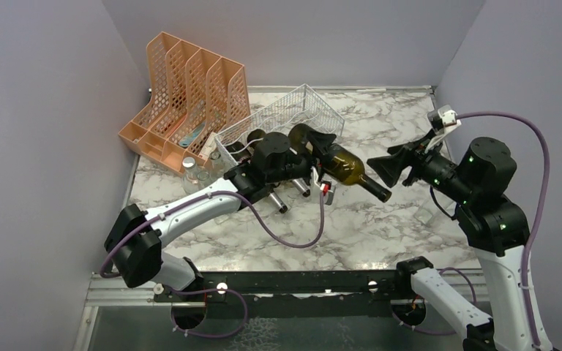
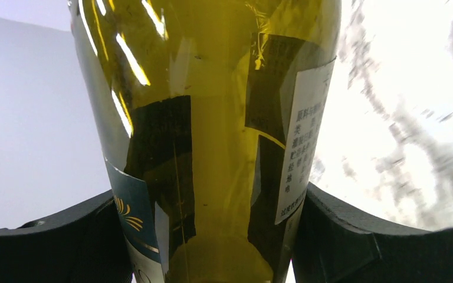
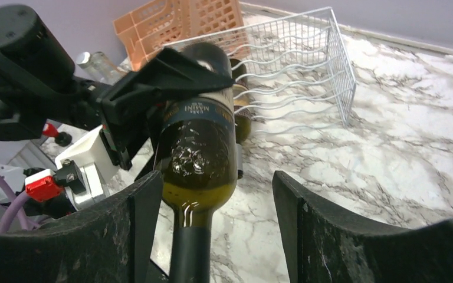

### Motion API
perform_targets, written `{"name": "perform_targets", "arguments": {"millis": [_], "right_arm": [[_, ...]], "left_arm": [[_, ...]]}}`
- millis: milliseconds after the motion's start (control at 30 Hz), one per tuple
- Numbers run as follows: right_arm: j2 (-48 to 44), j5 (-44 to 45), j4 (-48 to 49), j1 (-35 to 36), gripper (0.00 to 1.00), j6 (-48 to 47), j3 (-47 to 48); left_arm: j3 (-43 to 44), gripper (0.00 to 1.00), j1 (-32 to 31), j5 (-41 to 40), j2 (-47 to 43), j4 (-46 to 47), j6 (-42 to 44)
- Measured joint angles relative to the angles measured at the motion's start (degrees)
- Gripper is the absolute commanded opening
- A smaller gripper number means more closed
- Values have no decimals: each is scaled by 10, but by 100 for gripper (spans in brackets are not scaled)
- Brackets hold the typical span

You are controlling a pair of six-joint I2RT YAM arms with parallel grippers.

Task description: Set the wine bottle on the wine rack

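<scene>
Marble table, seen from above and behind the arms.

At the far left corner stood an orange file organizer. A few small glass jars sat just beside its near end.

To its right, toward the middle of the far edge, lay the wine rack, a white wire basket with wavy rows. At least one dark bottle rested in its left end. Two bottle necks pointed out of its near side toward the near edge.

The left gripper reached in from the near left and clamped the wine bottle around its body. In the left wrist view both black fingers pressed against the labelled olive glass, closed as far as the bottle's width allowed.

The wine bottle hung tilted over the middle of the table. Its base was at the rack's near side and its neck slanted down toward the right edge.

The right gripper came in from the right edge, its jaws spread wide and gripping nothing. In the right wrist view the neck passed between its fingers, close beside the left-hand one. Whether the neck touched that finger could not be told, as the gap was too fine to see.
</scene>
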Motion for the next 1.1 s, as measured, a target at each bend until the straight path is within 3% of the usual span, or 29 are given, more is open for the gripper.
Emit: {"name": "perform_targets", "arguments": {"millis": [200, 433, 667, 1100], "right_arm": [[0, 17, -30, 0, 71, -11, -25], [0, 17, -58, 0, 71, -22, -62], [14, -11, -56, 0, 70, -22, -110], [55, -89, 2, 0, 57, -1, -173]], "left_arm": [[62, 0, 1, -66, 31, -76, 165], [105, 0, 9, -93, 61, -146, 278], [134, 0, 10, -69, 61, -177, 315], [163, 0, 7, -49, 71, -196, 322]]}}
